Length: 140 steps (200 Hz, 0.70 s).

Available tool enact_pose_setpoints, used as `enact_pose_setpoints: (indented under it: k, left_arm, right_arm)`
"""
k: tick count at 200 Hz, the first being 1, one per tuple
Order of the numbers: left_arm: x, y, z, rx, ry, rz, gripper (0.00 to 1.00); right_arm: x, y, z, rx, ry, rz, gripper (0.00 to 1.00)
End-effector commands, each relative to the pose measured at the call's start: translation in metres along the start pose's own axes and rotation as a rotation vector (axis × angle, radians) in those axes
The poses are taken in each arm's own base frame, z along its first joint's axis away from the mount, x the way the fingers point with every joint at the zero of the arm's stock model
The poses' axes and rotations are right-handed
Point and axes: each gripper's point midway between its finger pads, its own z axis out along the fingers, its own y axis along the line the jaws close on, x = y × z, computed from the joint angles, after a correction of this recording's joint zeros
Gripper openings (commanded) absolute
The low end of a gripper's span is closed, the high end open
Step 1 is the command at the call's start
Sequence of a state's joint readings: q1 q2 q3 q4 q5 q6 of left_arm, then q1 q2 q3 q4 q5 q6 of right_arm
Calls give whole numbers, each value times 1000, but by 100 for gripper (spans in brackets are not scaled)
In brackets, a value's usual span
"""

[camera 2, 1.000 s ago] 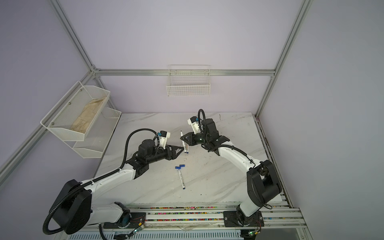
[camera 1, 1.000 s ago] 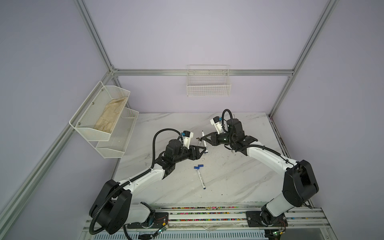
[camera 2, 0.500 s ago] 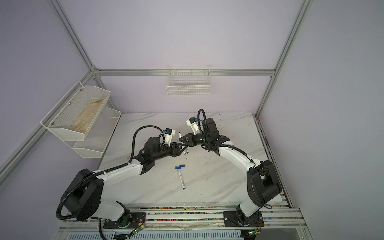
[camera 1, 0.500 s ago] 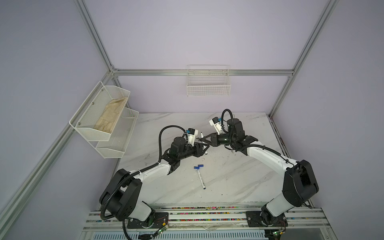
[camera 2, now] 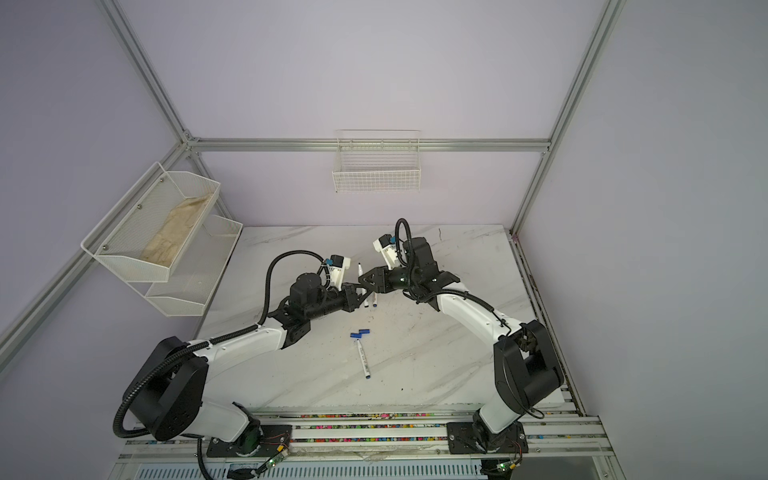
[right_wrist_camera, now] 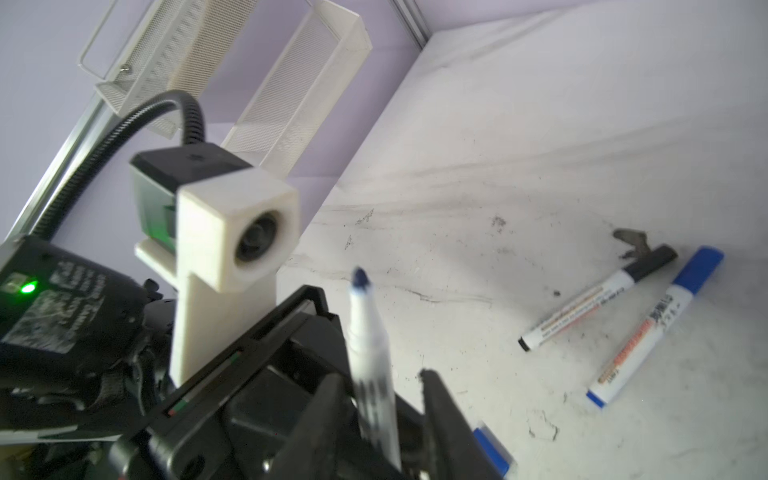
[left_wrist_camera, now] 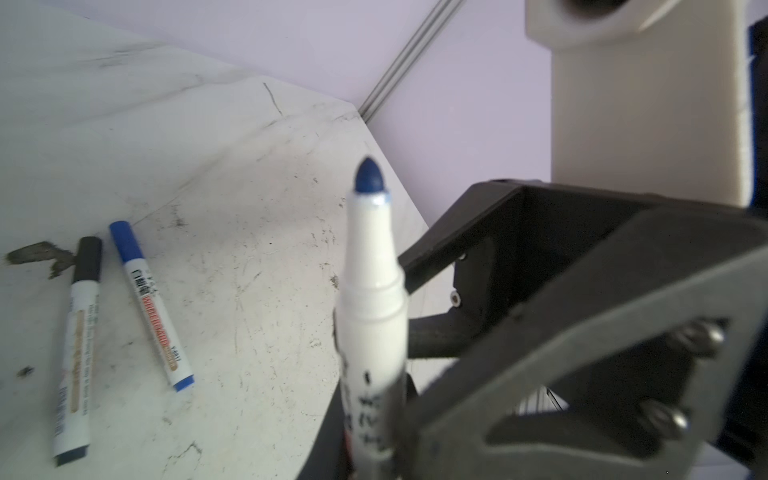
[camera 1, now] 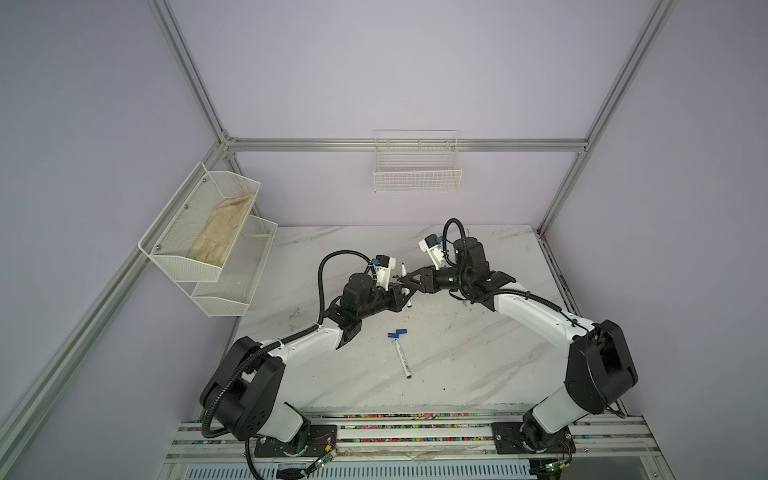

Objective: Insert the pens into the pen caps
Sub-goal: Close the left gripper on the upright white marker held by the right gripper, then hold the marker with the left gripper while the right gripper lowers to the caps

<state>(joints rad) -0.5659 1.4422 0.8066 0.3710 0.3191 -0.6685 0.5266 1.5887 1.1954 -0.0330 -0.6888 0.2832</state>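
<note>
Robotics lab test cell: two arms [camera 1: 307, 345] mounted on a rail [camera 1: 415, 434] face a marble table [camera 1: 478, 365], boxed in by aluminium framing [camera 1: 407, 144], lilac walls [camera 1: 395, 62], wire baskets [camera 1: 417, 183].

Both arms bent inward, their tips almost touching; the left gripper [camera 1: 402, 293] was clamped on a pen [left_wrist_camera: 371, 291], the right gripper's [right_wrist_camera: 382, 399] jaws stood apart.

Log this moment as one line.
left gripper: shut on uncapped blue pen | right gripper: open, jaws either side of it | table: black-capped pen, blue-capped pen, lying uncapped pen, two blue caps
</note>
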Motion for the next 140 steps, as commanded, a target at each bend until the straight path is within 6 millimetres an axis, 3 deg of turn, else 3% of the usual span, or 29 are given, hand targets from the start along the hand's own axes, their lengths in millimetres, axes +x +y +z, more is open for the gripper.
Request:
enact_pose_setpoints:
  k: [1, 30, 48, 70, 140]
  left_arm:
    - [-22, 33, -30, -233, -146, -42, 0]
    - [-15, 90, -70, -541, -241, -128, 0]
    - [-11, 106, -86, -636, -262, -152, 0]
    - [-11, 109, -92, -655, -269, -156, 0]
    - [-6, 108, -90, -641, -242, -152, 0]
  right_arm:
    - [25, -28, -2, 153, 67, -5, 48]
    - [68, -33, 15, 255, 206, -95, 49]
    - [102, -28, 33, 310, 328, -185, 49]
    - [126, -43, 48, 401, 416, -194, 49]
    - [147, -78, 82, 578, 509, -181, 53]
